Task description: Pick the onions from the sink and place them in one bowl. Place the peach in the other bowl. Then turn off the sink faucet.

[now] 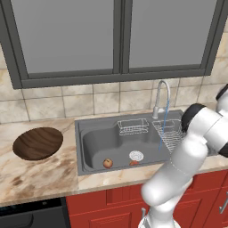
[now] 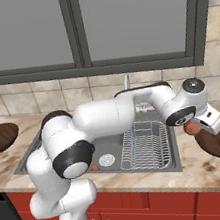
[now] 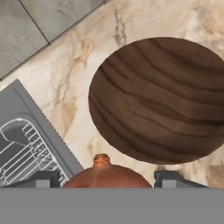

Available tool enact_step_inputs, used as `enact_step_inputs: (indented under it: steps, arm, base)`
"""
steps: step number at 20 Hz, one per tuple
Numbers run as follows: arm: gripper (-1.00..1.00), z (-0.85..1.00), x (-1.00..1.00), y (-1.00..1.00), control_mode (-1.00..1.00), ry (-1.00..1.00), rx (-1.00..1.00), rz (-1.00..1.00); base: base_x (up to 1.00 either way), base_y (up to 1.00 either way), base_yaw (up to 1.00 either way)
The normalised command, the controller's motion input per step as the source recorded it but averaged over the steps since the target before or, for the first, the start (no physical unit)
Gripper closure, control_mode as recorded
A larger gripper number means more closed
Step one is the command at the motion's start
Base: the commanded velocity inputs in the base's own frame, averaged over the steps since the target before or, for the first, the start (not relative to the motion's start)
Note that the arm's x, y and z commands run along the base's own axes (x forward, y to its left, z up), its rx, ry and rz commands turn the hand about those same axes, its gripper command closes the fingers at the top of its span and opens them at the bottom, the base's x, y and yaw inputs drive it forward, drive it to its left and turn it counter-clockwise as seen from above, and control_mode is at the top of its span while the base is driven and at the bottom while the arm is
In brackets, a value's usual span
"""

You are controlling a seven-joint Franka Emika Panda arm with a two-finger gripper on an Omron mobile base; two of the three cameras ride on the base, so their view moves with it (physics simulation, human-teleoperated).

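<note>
Onions were split between two places: one [image 3: 105, 175] sat clamped between the gripper [image 2: 193, 127] fingers, hanging over the marble counter [image 1: 40, 176] just beside the near rim of the right-hand wooden bowl [image 3: 162, 98], not yet over its hollow. That bowl stood empty on the counter off the sink's right edge. The sink [image 1: 98, 138] itself, a grey steel basin set in the counter's middle, carried wire racks [image 1: 132, 127] along its back and right side and a white drain [image 1: 136, 155] on its floor. The faucet [image 1: 161, 95] stood at the back rim with a thin stream of water [image 1: 163, 127] falling from it. A second wooden bowl [image 1: 38, 142] lay empty near the counter's left end. On the sink floor toward the front, a round orange fruit [image 1: 107, 163] rested left of the drain, and a small reddish bulb [image 1: 133, 163] lay by the front wall just below the drain.
</note>
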Motion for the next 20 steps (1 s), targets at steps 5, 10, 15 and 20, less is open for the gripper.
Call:
enact_step_inputs:
  steps: [5, 10, 15, 20]
  arm:
    - [1.00, -0.25, 0.10, -0.22, -1.00, 0.00, 0.02, 0.00]
    - [1.00, -0.20, 0.17, -0.30, -1.00, 0.00, 0.00, 0.00]
    - [1.00, -0.02, 0.24, -0.46, -1.00, 0.03, 0.03, 0.00]
    - [-1.00, -0.07, 0.36, -0.32, -1.00, 0.06, 0.01, 0.00]
  base:
    - [0.00, 0.00, 0.00]
    - [0.00, 0.00, 0.00]
    - [0.00, 0.00, 0.00]
    - [0.00, 0.00, 0.00]
